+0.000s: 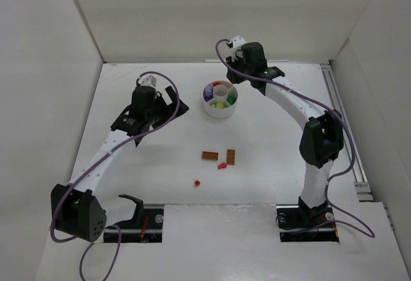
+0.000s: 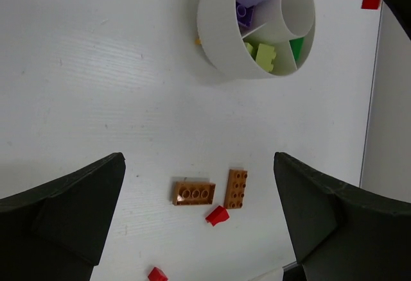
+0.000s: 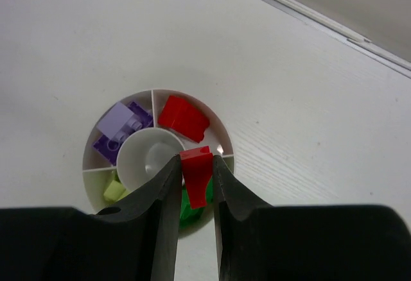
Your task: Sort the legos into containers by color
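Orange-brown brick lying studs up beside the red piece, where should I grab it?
The orange-brown brick lies flat, studs up: pinch its long side walls across the narrow width, coming straight down from above. The red piece crowds one end.

- No text, label, brand, number or sign can be read in any of the three views.
- The studs on the two orange-brown legos [image 2: 192, 193] are too small to tell whether they carry lettering.
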Motion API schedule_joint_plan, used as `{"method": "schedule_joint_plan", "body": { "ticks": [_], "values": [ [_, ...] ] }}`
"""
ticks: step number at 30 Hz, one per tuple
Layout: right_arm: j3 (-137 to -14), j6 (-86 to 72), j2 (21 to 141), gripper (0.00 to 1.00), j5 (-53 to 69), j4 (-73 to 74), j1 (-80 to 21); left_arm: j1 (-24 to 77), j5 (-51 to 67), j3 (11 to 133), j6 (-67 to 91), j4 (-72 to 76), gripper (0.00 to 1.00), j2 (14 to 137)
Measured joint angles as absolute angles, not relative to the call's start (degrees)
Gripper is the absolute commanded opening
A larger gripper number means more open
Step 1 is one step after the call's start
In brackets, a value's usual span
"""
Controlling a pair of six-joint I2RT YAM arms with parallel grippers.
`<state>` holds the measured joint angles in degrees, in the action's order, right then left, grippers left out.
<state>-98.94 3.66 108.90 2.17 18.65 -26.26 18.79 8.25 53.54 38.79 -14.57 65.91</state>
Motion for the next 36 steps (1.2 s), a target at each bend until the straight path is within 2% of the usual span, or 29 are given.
{"method": "schedule_joint_plan", "body": {
  "ticks": [8, 18, 20, 28, 36],
  "values": [
    [-108.90, 4.95, 120.49, 0.08, 5.76, 20.58, -24.80, 18.74, 7.64, 59.44, 36.05, -13.74, 1.00, 73.08],
    [-114.19, 5.37, 125.34, 0.15, 8.64, 21.50, -23.88, 17.85, 7.49, 61.14, 34.39, -13.08, 1.00, 73.54],
    [-114.24, 5.61, 125.34, 0.18, 9.08, 21.63, -23.83, 17.58, 7.40, 61.89, 34.26, -13.10, 1.00, 74.02],
    [-114.24, 6.31, 125.34, 0.44, 9.39, 23.75, -23.83, 17.52, 6.81, 63.48, 33.50, -13.58, 1.00, 74.89],
    [-114.21, 6.70, 125.27, 0.46, 9.58, 24.69, -23.83, 17.52, 7.07, 63.92, 33.41, -14.48, 1.00, 74.89]
  ]
}}
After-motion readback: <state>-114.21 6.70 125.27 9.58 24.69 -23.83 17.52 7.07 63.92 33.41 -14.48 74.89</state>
